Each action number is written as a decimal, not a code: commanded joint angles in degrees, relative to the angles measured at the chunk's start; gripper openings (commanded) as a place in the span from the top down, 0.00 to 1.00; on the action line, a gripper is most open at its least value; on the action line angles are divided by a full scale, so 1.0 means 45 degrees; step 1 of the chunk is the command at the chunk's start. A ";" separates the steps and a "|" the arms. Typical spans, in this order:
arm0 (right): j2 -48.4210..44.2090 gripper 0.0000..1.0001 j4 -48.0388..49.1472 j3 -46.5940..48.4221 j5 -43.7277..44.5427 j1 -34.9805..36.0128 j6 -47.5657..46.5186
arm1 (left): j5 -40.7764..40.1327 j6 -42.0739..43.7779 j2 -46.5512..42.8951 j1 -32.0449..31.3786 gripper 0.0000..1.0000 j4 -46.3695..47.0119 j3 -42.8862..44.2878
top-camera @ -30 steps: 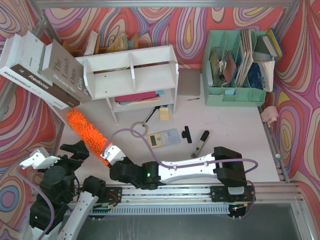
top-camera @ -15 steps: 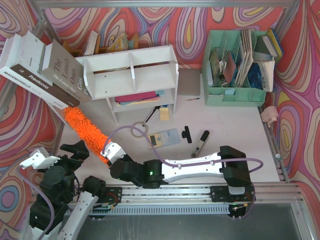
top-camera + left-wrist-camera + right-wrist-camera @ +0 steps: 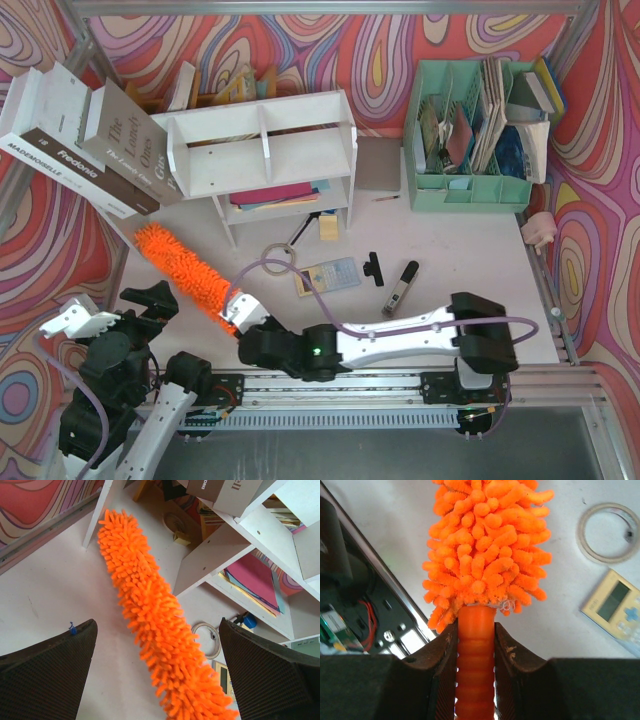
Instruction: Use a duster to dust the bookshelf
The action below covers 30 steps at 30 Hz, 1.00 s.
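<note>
The orange fluffy duster (image 3: 185, 271) lies slanted over the table, left of and in front of the white bookshelf (image 3: 262, 150). My right gripper (image 3: 238, 312) is shut on its ribbed orange handle (image 3: 475, 660), just behind the fluffy head (image 3: 487, 545). The duster's tip points toward the shelf's lower left corner and stands apart from it. My left gripper (image 3: 150, 300) is open and empty near the table's left front. In its wrist view the duster (image 3: 150, 610) runs between its fingers (image 3: 45, 670), untouched, with the bookshelf (image 3: 220, 555) beyond.
Large books (image 3: 90, 140) lie on top of the shelf's left end. A tape ring (image 3: 277, 257), a calculator (image 3: 328, 276), a black clip (image 3: 373, 267) and a marker (image 3: 400, 287) lie in front of the shelf. A mint green organizer (image 3: 470, 190) stands at the back right.
My right gripper has moved right, drawing the duster with it. The duster's tip has come away from under the books. The left arm has not moved.
</note>
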 commanded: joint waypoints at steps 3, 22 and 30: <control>-0.3714 1.00 -0.0883 -0.1717 0.1596 0.0521 0.0164 | -0.0104 0.0106 -0.0187 -0.0064 0.02 0.0147 -0.0055; -1.0128 1.00 -0.8712 -0.2458 0.1600 0.1388 0.2616 | -0.0327 0.0038 -0.0181 -0.0064 0.02 0.0061 -0.0055; -1.1495 1.00 -0.9188 -0.1463 0.1997 0.1386 0.2327 | -0.0345 0.0038 -0.0187 -0.0054 0.01 0.0063 -0.0057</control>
